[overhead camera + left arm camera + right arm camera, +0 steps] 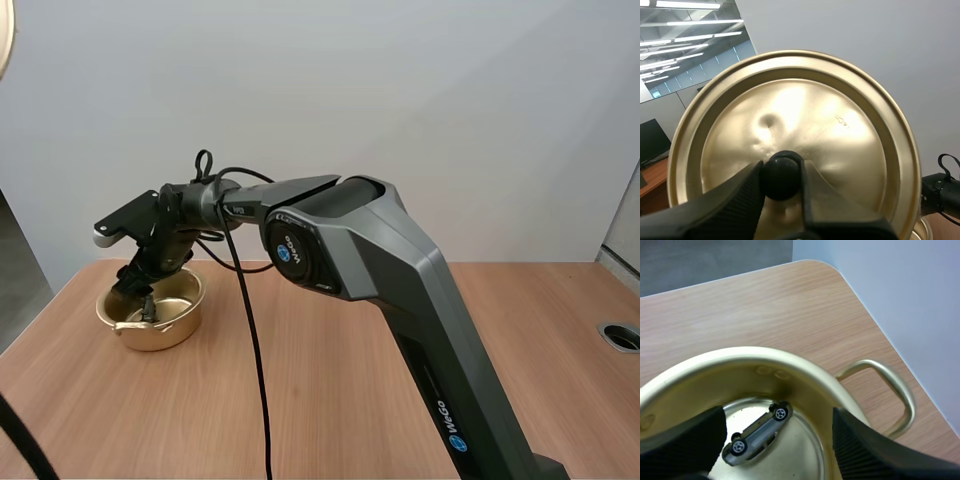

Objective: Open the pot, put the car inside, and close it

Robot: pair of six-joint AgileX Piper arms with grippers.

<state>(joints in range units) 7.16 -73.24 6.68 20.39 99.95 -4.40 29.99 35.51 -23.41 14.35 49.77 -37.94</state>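
Your left pincer (782,179) grips the lid (840,130) by its knob (781,167); treat the lid as stiff and slippery. Your right pincer (772,450) stands open over the pot (790,362), with the car (757,432) inside.

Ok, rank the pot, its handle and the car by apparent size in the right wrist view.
1. pot
2. handle and car: about alike; the car lies deeper in the pot, so unranked.

High view looks forward, down; right wrist view sits close over the pot (765,356), sharing it.
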